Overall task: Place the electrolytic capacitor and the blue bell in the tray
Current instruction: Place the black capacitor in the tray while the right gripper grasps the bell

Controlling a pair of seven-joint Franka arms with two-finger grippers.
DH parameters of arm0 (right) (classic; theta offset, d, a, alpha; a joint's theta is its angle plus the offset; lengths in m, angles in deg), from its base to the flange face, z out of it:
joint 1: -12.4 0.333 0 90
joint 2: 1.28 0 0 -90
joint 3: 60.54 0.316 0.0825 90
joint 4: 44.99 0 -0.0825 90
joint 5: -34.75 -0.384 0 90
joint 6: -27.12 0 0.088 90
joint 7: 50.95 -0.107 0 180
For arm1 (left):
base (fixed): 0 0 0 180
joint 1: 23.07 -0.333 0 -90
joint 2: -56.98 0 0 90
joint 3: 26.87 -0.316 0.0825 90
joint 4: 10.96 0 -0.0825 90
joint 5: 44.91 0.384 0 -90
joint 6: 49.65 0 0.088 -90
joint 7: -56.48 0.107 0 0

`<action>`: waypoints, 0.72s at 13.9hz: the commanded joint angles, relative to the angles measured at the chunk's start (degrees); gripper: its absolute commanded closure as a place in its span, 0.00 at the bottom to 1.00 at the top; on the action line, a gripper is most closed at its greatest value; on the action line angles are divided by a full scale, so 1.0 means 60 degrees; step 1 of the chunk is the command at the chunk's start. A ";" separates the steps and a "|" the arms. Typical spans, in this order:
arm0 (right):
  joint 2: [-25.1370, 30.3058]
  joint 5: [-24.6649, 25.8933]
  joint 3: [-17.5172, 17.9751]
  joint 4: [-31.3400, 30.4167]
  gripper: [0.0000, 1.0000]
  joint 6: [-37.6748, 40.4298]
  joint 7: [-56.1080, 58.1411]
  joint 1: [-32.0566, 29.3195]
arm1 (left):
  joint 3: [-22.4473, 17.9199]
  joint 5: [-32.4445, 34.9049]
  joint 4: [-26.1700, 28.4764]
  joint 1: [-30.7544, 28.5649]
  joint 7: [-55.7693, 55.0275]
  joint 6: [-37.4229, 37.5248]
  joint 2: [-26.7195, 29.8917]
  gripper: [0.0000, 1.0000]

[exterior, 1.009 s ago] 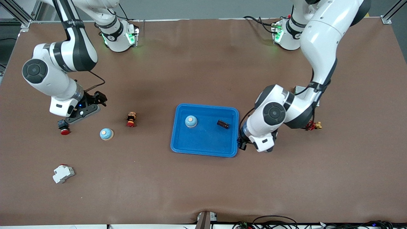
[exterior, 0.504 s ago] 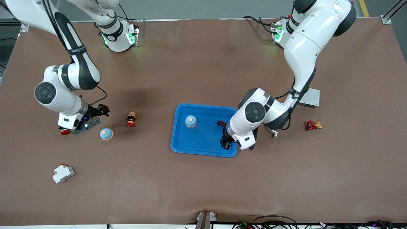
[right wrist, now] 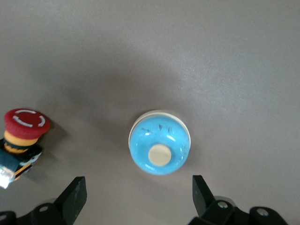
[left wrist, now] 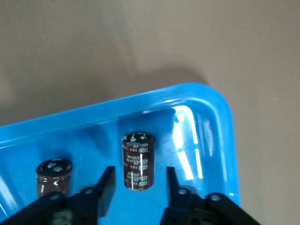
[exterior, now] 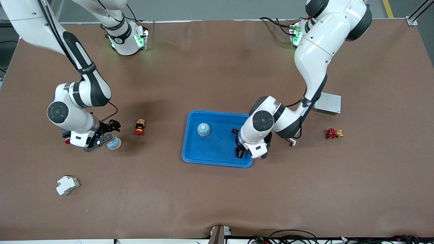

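Now the left gripper (exterior: 239, 153) is low over the blue tray (exterior: 217, 158), at the corner nearest the left arm's end of the table. Its fingers (left wrist: 107, 185) stand apart, and between them a brown capacitor (left wrist: 138, 160) lies on its side on the tray floor; the fingers do not touch it. A second capacitor (left wrist: 53, 176) lies just beside it in the same tray, partly hidden by the gripper. One blue bell (exterior: 203, 129) with a pale button already sits in the tray, well apart from the capacitors.

Toward the right arm's end of the table, the right gripper (exterior: 101, 139) hangs over a second blue bell (right wrist: 160, 148) that lies on the bare table. Its fingers (right wrist: 75, 194) are wide apart, one on each side of the bell, not touching it. A red push button (right wrist: 24, 131) stands near this bell, close to one finger. Around there are also a small red and orange part (exterior: 139, 127), a white breaker (exterior: 67, 184) nearer to the front camera, a red valve (exterior: 333, 133) and a grey metal box (exterior: 327, 103).
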 commanded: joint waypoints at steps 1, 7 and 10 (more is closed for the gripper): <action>-0.0398 0.0360 0.0168 0.0392 0.00 0.0016 0.0064 -0.0227 | -0.0138 0.0029 -0.0110 -0.0030 -0.0047 0.0145 0.0548 0.00; -0.1042 0.0565 0.0168 0.0875 0.00 -0.0014 0.0064 -0.0242 | -0.0079 0.0366 -0.0081 -0.1229 0.3899 0.2455 0.2817 0.00; -0.1261 0.0566 0.0168 0.0904 0.00 -0.0189 0.0064 -0.0256 | -0.0050 0.0352 -0.0081 -0.2064 0.6128 0.3570 0.3814 0.00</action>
